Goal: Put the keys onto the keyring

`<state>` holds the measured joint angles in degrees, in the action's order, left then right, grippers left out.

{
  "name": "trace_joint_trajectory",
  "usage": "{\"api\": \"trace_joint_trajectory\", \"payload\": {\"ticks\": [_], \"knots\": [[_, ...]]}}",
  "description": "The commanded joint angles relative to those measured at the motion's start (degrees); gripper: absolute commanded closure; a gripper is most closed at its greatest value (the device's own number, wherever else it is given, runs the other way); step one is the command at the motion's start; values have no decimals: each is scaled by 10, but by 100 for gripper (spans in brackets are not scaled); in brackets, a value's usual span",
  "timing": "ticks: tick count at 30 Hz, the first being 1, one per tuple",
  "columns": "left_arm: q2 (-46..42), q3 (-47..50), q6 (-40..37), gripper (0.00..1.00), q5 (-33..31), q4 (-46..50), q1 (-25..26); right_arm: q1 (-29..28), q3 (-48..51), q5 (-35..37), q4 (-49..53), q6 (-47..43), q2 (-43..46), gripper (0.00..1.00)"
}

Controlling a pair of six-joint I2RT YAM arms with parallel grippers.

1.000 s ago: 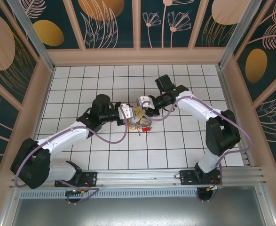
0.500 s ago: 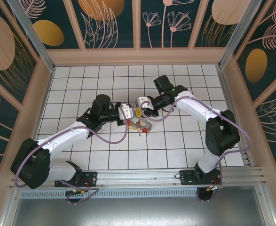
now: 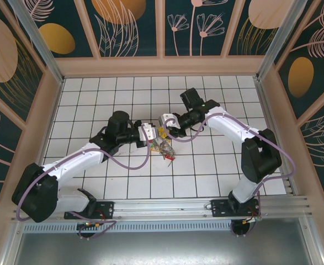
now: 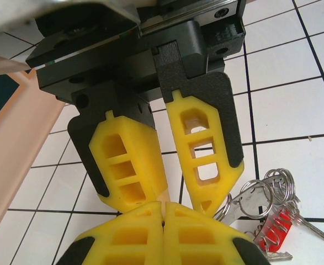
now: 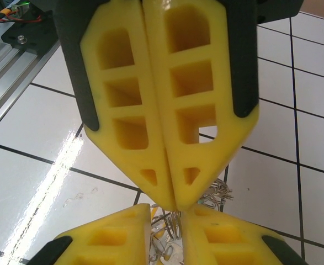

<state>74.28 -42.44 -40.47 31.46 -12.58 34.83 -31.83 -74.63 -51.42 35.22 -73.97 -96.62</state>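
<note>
Yellow, black-edged fingers (image 4: pixel 126 165) are showing over white, dark-gridded tiles (image 4: pixel 294 72); at four o'clock a red key head (image 4: pixel 275 234) is glinting among silver rings (image 4: pixel 280 175).

Premises: a robotics laboratory test cell. A white tiled floor with a black grid (image 3: pixel 123 182) is boxed in by dark teal wall panels printed with plants (image 3: pixel 128 27) and bare aluminium frame posts (image 3: pixel 37 38). Two white-and-black robot arms (image 3: pixel 73 160) trailing loose purple cables (image 3: pixel 134 163) are bolted to a slotted aluminium rail (image 3: pixel 167 207).
</note>
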Motion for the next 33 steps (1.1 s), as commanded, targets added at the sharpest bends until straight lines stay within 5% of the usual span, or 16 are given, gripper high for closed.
{"api": "trace_joint_trajectory", "payload": {"ticks": [1,12,20,33], "knots": [[-12,-6,-10,100,2,-7,-5,-1,-1,-11,14,4,-8,81],[-15,-4,-10,100,6,-7,-4,-1,14,11,-24,51,-12,76],[-15,-4,-10,100,6,-6,-4,0,23,18,-56,74,-11,100],[-30,2,-72,100,-53,71,-9,33,87,-53,-116,108,42,100]]}}
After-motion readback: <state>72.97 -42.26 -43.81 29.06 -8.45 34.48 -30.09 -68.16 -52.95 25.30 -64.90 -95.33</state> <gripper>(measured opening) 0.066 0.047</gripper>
